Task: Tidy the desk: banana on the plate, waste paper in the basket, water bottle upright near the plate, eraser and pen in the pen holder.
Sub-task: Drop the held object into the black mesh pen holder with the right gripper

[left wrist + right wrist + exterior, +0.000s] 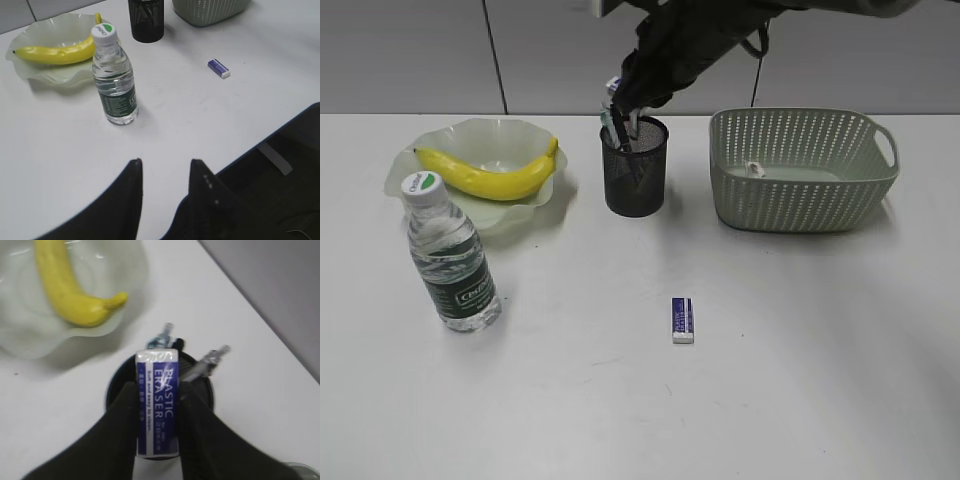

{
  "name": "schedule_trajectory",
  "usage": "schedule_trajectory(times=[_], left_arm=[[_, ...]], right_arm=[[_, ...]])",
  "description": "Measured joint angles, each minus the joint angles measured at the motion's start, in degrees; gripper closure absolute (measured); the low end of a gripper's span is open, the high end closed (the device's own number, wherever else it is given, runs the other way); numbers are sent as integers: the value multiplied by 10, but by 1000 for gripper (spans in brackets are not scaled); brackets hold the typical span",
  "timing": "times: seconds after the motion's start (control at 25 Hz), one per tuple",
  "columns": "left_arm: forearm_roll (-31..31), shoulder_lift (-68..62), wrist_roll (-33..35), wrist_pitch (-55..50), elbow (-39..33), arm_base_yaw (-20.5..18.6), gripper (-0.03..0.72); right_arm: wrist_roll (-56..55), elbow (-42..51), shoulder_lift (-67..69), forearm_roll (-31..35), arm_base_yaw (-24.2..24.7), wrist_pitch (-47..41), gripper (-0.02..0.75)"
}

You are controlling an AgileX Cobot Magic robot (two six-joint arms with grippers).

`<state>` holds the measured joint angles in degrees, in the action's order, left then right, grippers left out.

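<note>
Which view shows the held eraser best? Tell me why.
Right wrist view: the held eraser fills the centre, label readable, clamped in the right tool above the pen holder. The exterior view shows only a sliver of it under the arm. The left wrist view misses it, showing only a second eraser lying on the desk.

Right gripper (156,405) is sitting over the pen holder (635,170) mouth, its eraser (157,400) plus pens (205,365) crowding the opening. Wide bare desk (800,380) is lying open in front, only a second eraser (683,319) and the water bottle (448,255) interrupting it. Plate (520,215) and basket (800,170) are flanking the holder, clear gaps between.
</note>
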<state>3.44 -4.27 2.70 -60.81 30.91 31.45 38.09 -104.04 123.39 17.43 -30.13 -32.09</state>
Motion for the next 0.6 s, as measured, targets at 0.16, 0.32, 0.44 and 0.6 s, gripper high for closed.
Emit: schedule_trajectory(times=[0.16, 0.32, 0.44, 0.6], left_arm=[[0, 0, 0, 0, 0, 0, 450], [-1, 0, 0, 0, 0, 0, 450], [-1, 0, 0, 0, 0, 0, 450], [-2, 0, 0, 0, 0, 0, 450]], right_arm=[[-16, 0, 12, -1, 22, 46, 545], [-20, 0, 37, -2, 23, 68, 545], [-28, 1, 55, -3, 23, 68, 517], [-32, 0, 57, -3, 23, 68, 365]])
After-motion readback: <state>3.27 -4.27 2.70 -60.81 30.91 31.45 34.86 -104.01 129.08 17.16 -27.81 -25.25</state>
